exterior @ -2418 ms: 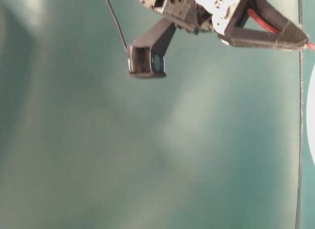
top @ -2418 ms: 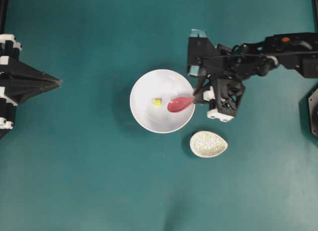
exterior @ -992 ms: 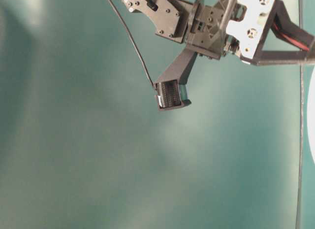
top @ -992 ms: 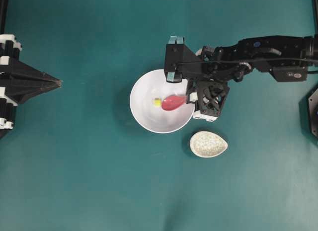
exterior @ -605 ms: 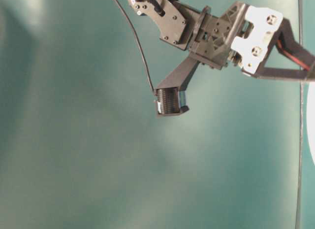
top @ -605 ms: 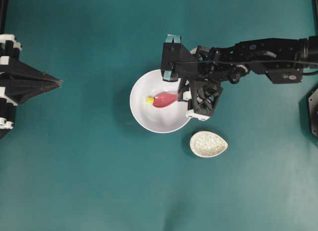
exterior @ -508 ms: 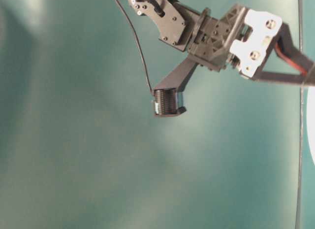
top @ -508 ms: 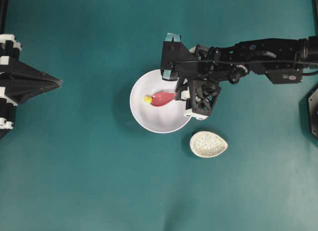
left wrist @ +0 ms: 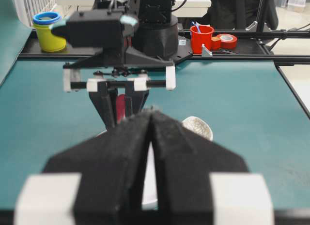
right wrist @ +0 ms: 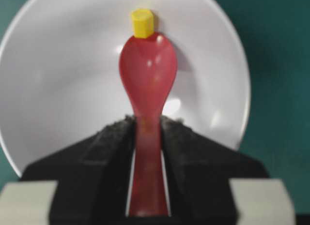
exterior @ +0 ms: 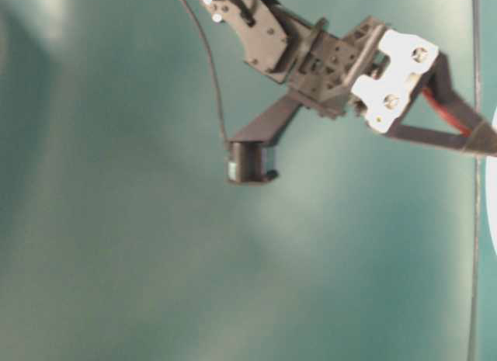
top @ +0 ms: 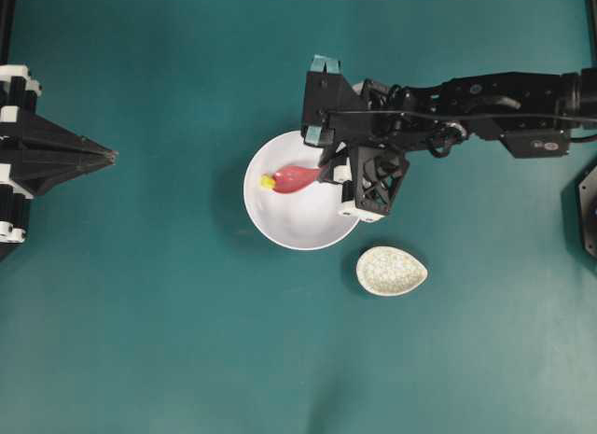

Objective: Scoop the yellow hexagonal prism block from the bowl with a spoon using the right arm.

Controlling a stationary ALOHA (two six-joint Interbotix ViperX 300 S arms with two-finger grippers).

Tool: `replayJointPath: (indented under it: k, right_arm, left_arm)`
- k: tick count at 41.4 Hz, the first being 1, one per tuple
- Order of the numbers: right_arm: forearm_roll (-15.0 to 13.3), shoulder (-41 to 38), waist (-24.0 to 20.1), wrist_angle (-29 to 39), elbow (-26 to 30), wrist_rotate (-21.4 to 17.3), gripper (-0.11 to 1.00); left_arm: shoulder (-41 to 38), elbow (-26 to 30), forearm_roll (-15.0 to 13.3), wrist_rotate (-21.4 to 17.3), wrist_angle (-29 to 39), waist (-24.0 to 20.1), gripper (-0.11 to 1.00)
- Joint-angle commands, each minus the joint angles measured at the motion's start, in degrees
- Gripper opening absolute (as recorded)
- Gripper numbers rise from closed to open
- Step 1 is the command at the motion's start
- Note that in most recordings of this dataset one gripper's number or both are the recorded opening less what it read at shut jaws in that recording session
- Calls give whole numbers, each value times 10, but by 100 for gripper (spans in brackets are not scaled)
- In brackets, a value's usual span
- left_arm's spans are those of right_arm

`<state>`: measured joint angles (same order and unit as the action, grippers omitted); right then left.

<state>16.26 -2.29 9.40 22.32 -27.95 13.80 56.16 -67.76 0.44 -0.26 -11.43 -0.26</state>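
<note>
The white bowl (top: pixel 300 227) stands mid-table. My right gripper (top: pixel 328 173) is over its right rim, shut on the handle of the pink-red spoon (top: pixel 297 178), whose scoop points left inside the bowl. The yellow hexagonal prism block (top: pixel 268 182) lies at the scoop's tip, near the bowl's left wall. In the right wrist view the block (right wrist: pixel 142 22) touches the front edge of the spoon (right wrist: pixel 147 72), just beyond the scoop, with the bowl (right wrist: pixel 63 80) behind and the right gripper (right wrist: pixel 147 122) clamping the handle. My left gripper (top: pixel 110 156) rests shut at the far left, holding nothing.
A speckled spoon rest (top: pixel 392 271) lies just below and right of the bowl. In the left wrist view a red cup (left wrist: pixel 201 38), a tape roll (left wrist: pixel 225 40) and a yellow cup (left wrist: pixel 47 25) stand beyond the table's far edge.
The right gripper has moved left over the bowl, sliding the spoon leftward. The block has been pushed ahead of the scoop from the bowl's middle toward its left wall. The left arm stayed still.
</note>
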Motion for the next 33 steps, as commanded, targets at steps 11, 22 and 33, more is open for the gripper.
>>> replayJointPath:
  k: [11,22,33]
  right_arm:
    - [0,74,-3,-39,-19,-1,24]
    - [0,108,-2,-57,-53,-5,24]
    - [5,153,-10,-52,-67,-8,24]
  left_arm:
    - [-3,14,2,-1,0,-1,0]
    - [-3,14,1,-1,0,-1,-1]
    - [-3,14,1,-1,1,-1,-1]
